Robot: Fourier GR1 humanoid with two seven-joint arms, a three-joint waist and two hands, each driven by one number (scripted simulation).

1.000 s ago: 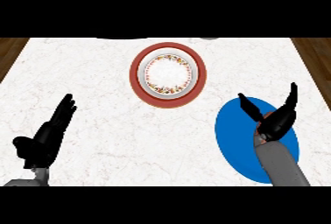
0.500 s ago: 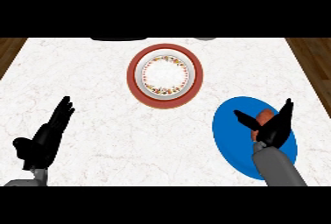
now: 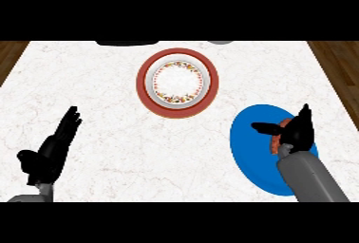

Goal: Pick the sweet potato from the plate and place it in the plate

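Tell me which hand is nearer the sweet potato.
Right. The right hand is directly over the sweet potato on the blue plate, fingers straight. The left hand rests open at the view's lower left, far across the counter from it.

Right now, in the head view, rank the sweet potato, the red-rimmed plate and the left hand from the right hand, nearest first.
1. Reddish sweet potato, beneath the right hand.
2. Red-rimmed patterned plate, farther back, left.
3. Black left hand, far left.

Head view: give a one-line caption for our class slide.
Open right hand over the sweet potato on the blue plate; red-rimmed plate beyond, left hand resting open.
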